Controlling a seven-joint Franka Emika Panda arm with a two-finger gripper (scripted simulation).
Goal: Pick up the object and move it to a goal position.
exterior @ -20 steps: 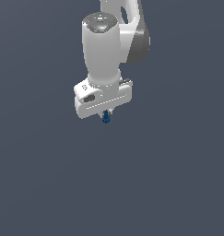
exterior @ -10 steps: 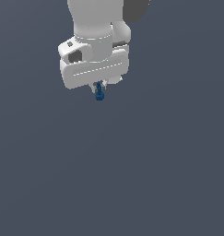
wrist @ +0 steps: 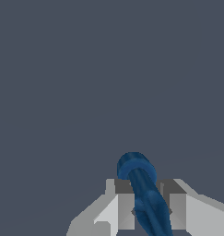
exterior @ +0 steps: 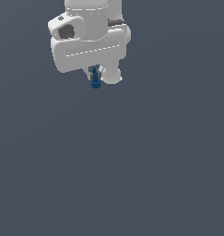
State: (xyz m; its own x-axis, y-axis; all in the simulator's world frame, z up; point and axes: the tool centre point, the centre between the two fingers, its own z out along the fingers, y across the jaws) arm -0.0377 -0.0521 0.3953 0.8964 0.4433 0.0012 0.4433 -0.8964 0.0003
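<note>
The object (exterior: 95,82) is a tiny dark blue, slightly elongated item hanging from under the white gripper (exterior: 96,76) near the top of the exterior view. It sits high above the grey floor. In the wrist view the object (wrist: 143,189) is a blue rod with a rounded end, clamped between the two grey fingers (wrist: 125,203), sticking out past them. My gripper (wrist: 145,205) is shut on it. The white hand body hides most of the fingers in the exterior view.
A plain dark grey floor (exterior: 132,175) fills both views. No other objects or goal marker show.
The gripper with the blue object has risen and come toward the camera, looming larger and shifting slightly to the exterior view's left. The grip is unchanged.
</note>
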